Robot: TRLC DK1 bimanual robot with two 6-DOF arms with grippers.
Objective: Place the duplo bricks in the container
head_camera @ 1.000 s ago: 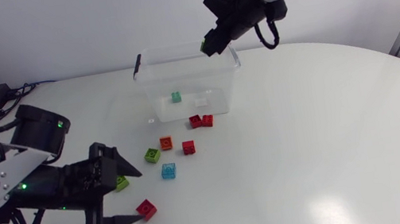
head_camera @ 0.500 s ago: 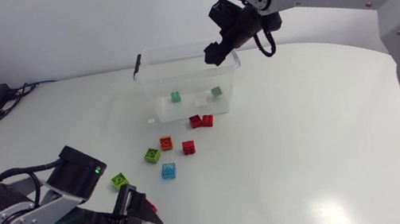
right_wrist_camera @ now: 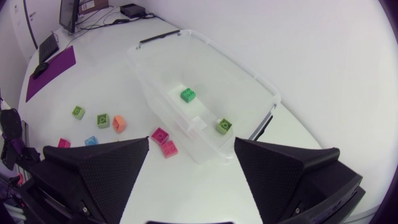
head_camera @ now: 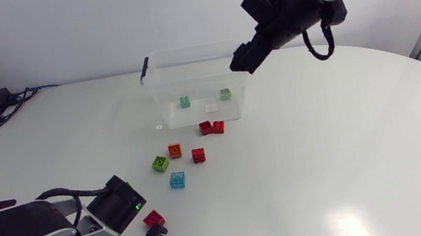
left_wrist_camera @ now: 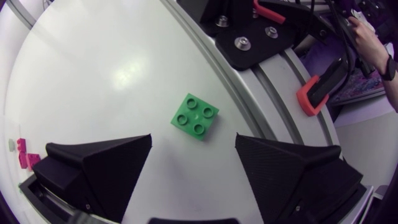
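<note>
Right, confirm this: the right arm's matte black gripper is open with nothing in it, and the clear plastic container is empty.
Not empty: in the right wrist view the clear plastic container holds a green duplo brick and an olive-green duplo brick. The right gripper is indeed open with nothing in it.

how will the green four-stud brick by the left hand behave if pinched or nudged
The green square plastic brick looks rigid, so it should hold shape under a pinch. It lies flat, studs up, so it likely slides rather than rolls. Small, so probably light.
</note>
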